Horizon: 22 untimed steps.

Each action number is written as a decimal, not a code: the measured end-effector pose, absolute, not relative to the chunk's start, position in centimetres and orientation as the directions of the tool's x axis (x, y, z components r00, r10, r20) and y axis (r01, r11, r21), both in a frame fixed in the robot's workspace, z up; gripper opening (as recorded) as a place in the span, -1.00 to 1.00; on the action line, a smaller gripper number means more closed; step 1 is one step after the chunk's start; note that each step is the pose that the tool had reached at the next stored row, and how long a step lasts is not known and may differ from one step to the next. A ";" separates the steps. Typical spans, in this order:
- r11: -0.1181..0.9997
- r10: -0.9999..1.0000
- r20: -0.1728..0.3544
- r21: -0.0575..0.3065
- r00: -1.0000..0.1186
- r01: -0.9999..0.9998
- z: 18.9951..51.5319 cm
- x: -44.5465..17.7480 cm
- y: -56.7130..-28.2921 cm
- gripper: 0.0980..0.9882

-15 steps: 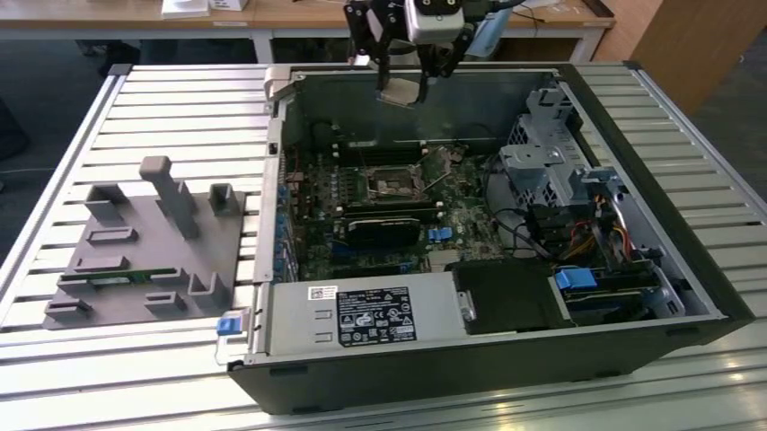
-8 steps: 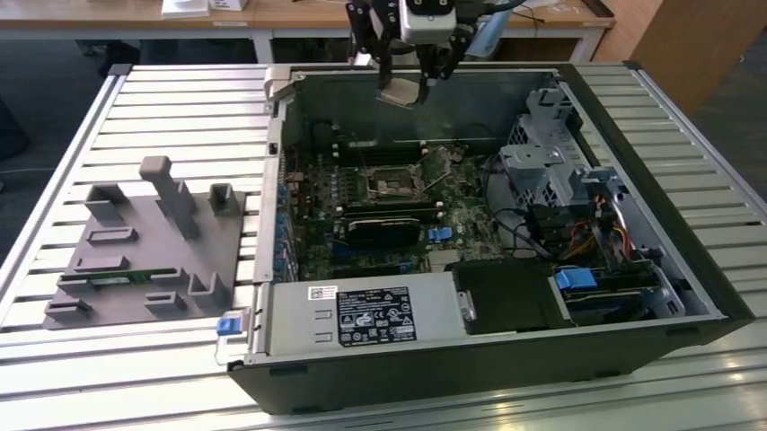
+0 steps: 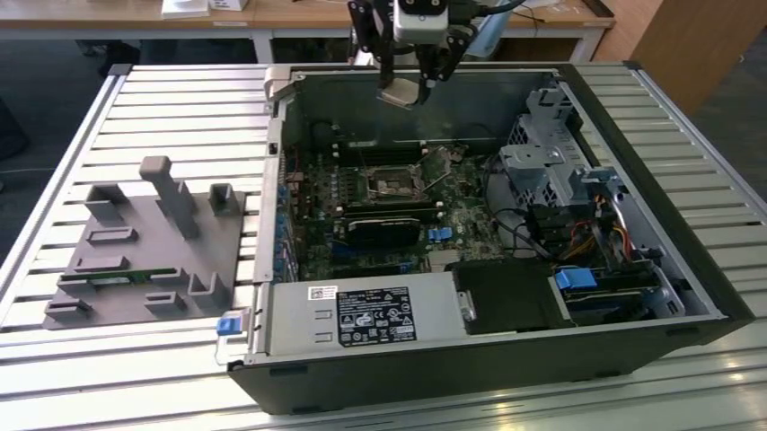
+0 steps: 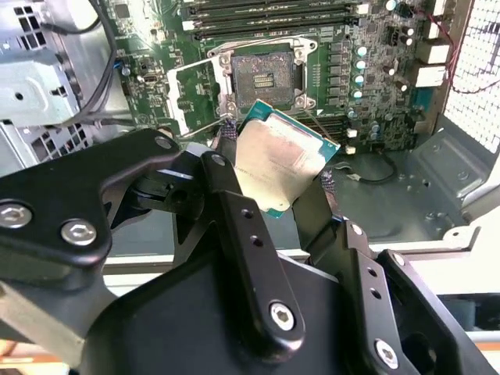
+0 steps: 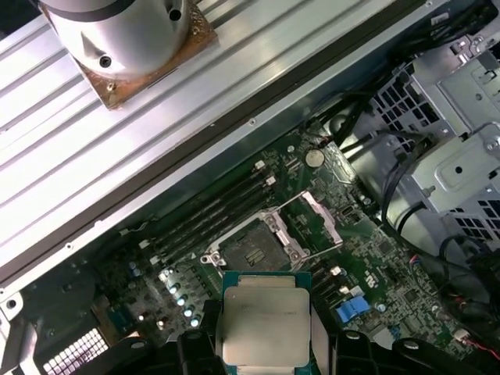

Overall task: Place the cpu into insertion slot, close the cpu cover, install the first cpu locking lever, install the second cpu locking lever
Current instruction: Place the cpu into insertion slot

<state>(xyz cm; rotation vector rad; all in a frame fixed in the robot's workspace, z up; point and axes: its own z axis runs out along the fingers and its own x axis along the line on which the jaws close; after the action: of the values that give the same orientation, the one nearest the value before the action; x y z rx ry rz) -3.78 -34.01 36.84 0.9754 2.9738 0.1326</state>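
My gripper [image 3: 408,88] hangs over the far end of the open computer case [image 3: 671,269], shut on the cpu [image 3: 404,95]. The cpu [image 4: 281,160] is a flat square chip with a dull silver top and a green edge, pinched by its sides between the two black fingers [image 4: 234,203]. Its metal top [image 5: 264,320] also shows in the first wrist view. Below and apart from it, the insertion slot [image 4: 264,74] [image 5: 250,251] [image 3: 390,184] lies open on the motherboard. The cpu cover [image 4: 190,95] [image 5: 319,221] is swung up beside the slot.
A silver-grey power supply box [image 3: 359,319] with a label fills the case's near end. A silver drive cage [image 3: 563,171] with cables lines the exterior view's right. A grey fixture block [image 3: 144,251] sits on the slatted table on the exterior view's left.
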 end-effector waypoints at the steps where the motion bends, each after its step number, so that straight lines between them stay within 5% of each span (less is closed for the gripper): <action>1: 0.797 0.598 0.018 0.083 -0.801 0.598 36.8 -3.8 -34.0 -0.02; 22: 0.683 0.728 0.013 0.078 -0.686 0.726 36.8 -3.8 -34.0 -0.02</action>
<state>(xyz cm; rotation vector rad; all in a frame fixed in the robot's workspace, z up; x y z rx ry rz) -3.78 -33.99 36.79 1.2371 2.8643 0.1191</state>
